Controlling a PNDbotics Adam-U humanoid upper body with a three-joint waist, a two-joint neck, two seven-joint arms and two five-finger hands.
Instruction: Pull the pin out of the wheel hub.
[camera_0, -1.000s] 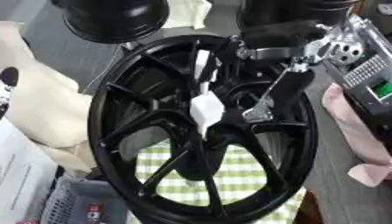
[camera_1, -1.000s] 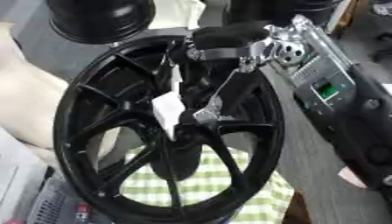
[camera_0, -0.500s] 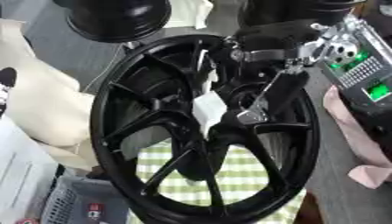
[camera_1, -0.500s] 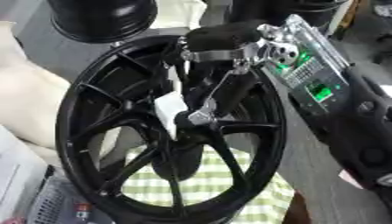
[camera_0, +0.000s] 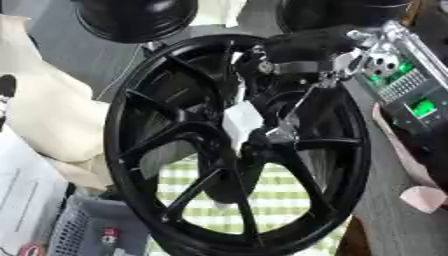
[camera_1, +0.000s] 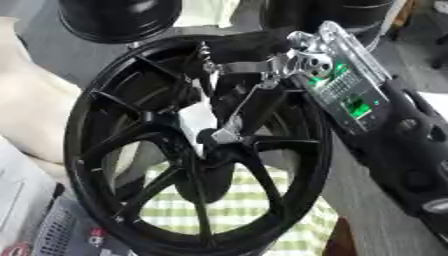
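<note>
A large black spoked wheel hub (camera_0: 175, 150) lies tilted on a green checked cloth and fills most of both views. My right hand (camera_0: 306, 44) comes in from the upper right and reaches down into the hub's middle. Its thin silver fingers (camera_0: 284, 131) are wide open over the centre bore, beside a white piece (camera_0: 241, 121) that I take for the pin. The pin's shaft is hidden behind the fingers and spokes. A bit of my left hand shows at the left edge of the left eye view.
Two more black hubs (camera_0: 131, 17) stand at the back. A cream cloth (camera_0: 48, 115) lies left, a grey basket (camera_0: 83, 232) at the lower left. My right forearm (camera_1: 350, 95), with green lights, crosses the hub's right rim.
The whole picture has shifted a little, so the camera moved. My right hand has stayed at the hub's centre, its forearm drawn slightly down and left.
</note>
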